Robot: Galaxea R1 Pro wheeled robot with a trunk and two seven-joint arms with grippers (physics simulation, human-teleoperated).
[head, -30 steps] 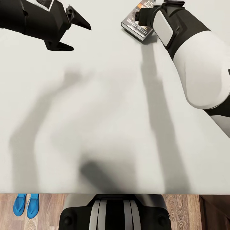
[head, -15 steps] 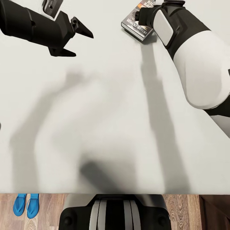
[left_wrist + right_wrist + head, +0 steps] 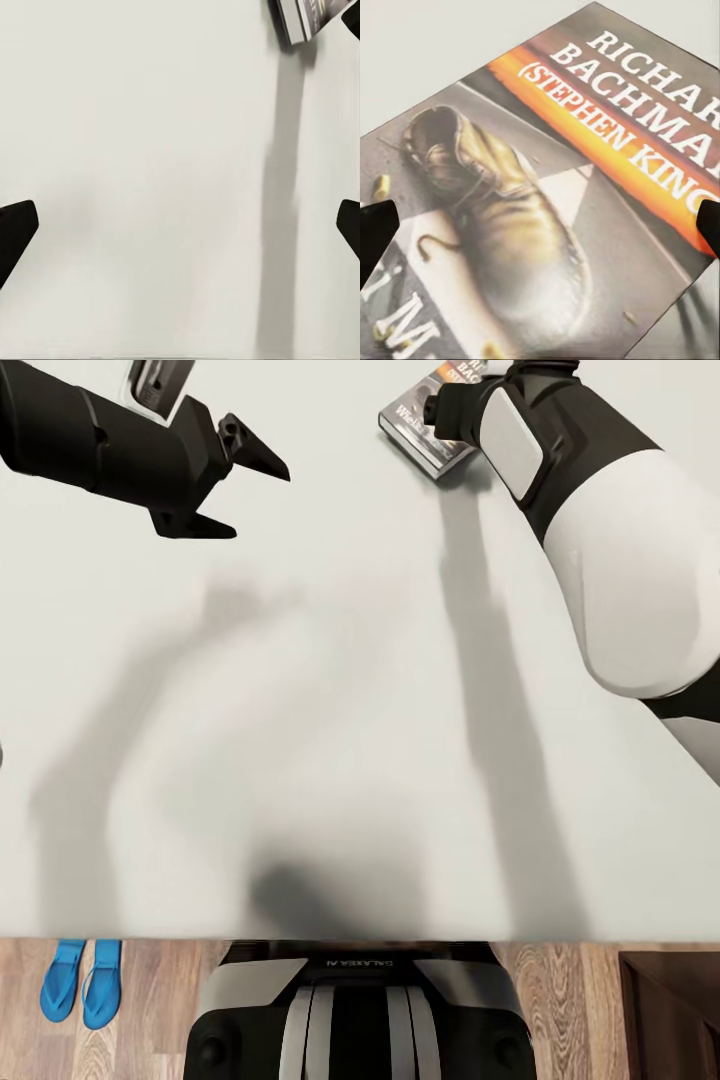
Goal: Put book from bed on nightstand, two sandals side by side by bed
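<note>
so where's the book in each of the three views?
Head view: book at the top edge, right of centre, partly under the right arm.
Left wrist view: its corner at the top right.
Right wrist view: cover close up, across the picture.
Shared landmark: the pale mattress beneath it.

book point(image 3: 425, 435) on bed point(image 3: 330, 740), far right side, under right arm. two sandals point(image 3: 80, 982) on floor point(image 3: 560, 1010), beside bed's near-left edge.

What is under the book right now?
The book lies flat on the bed's pale mattress. The right gripper hangs open above its cover; the robot's right arm hides the book's far end.
</note>
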